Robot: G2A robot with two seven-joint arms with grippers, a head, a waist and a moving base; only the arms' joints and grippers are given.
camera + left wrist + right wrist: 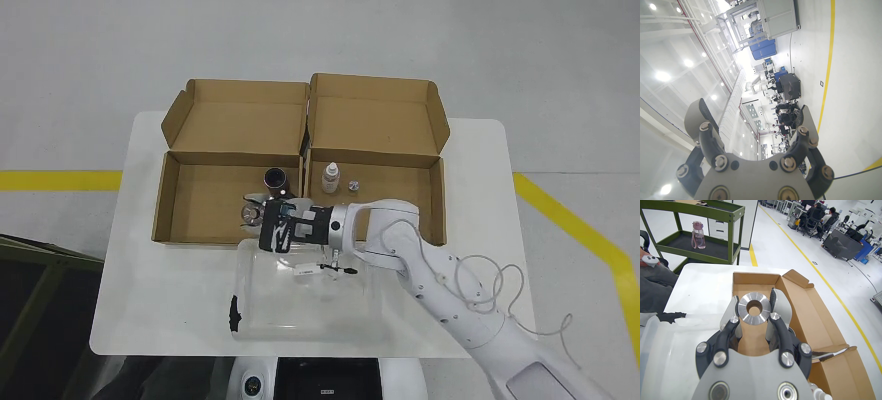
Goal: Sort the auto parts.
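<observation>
Right pincer (754, 297) is clenched on the rim of a machined steel ring (754, 308), with the bore open toward the wrist camera. It hangs over the floor of the left cardboard box (200, 205), near a dark cylindrical part (274, 180). Drop spot looks to be straight below the ring, so likely just lower and let go; left pincer (752, 106) is released, empty, aimed away from the desk (130, 280).

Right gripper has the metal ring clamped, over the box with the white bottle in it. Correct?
No. The right gripper does clamp the metal ring, but over the box holding the dark cylinder, not the one with the white bottle. The top view shows it.
</observation>
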